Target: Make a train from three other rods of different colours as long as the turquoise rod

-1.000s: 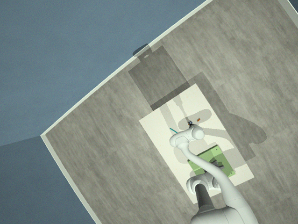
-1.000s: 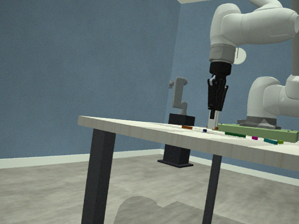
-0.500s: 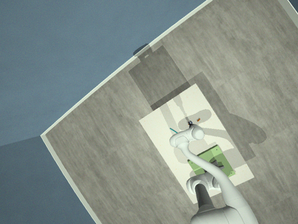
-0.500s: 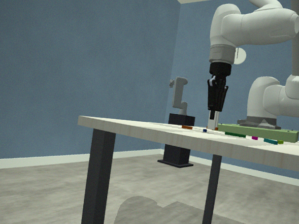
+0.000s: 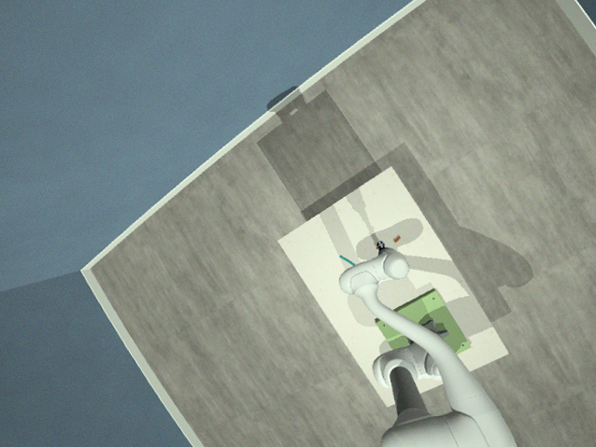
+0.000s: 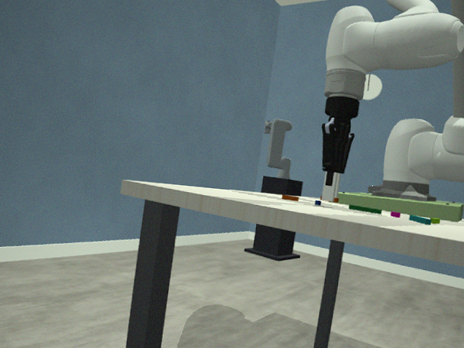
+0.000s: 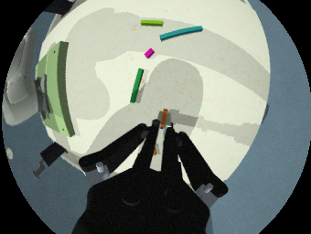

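Note:
My gripper (image 6: 329, 182) (image 7: 164, 117) (image 5: 379, 245) is shut on an orange rod (image 6: 329, 193) (image 7: 163, 117). The rod is held level at or just above the table (image 6: 221, 200). A blue rod (image 6: 317, 202) and an orange rod (image 6: 290, 197) (image 5: 396, 239) lie close by. The turquoise rod (image 5: 347, 260) (image 6: 420, 219) (image 7: 181, 32) lies apart, near a lime rod (image 7: 152, 23) (image 6: 435, 220). A magenta rod (image 7: 148, 53) (image 6: 395, 214) and a green rod (image 7: 137, 86) (image 6: 364, 209) lie between them and the gripper.
The arm's green base plate (image 5: 437, 306) (image 6: 399, 205) (image 7: 55, 91) sits on the table beside the rods. A small grey robot on a dark pedestal (image 6: 278, 151) stands on the floor behind the table.

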You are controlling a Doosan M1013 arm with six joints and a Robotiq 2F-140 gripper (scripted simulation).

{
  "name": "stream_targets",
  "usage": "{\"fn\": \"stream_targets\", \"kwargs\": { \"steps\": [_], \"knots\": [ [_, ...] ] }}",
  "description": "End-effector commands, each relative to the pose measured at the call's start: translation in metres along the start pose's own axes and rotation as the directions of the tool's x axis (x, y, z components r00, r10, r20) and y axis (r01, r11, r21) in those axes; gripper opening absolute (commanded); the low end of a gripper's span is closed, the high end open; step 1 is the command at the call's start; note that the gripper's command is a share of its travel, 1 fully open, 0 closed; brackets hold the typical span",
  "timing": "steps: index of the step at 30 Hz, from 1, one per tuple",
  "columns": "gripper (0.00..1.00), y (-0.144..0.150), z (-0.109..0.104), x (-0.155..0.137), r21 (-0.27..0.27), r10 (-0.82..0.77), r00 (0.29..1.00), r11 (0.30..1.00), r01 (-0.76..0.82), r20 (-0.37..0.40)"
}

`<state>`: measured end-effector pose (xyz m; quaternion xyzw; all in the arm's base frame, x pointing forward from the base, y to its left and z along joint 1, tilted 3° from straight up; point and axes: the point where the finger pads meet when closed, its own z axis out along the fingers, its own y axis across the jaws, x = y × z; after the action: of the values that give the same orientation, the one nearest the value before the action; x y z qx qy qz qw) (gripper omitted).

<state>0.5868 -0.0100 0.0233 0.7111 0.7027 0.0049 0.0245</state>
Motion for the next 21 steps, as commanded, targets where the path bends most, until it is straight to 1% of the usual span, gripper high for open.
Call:
{"fn": "stream_targets", "kwargs": {
  "steps": [1,11,21],
  "knots": [
    [0.03,0.0000,-0.0001,0.0000,0.000,0.000,1.000,1.000,0.000,0.000],
    [0.03,0.0000,0.0003,0.0000,0.000,0.000,1.000,1.000,0.000,0.000],
    [0.03,0.0000,0.0059,0.0000,0.000,0.000,1.000,1.000,0.000,0.000]
  ]
}}
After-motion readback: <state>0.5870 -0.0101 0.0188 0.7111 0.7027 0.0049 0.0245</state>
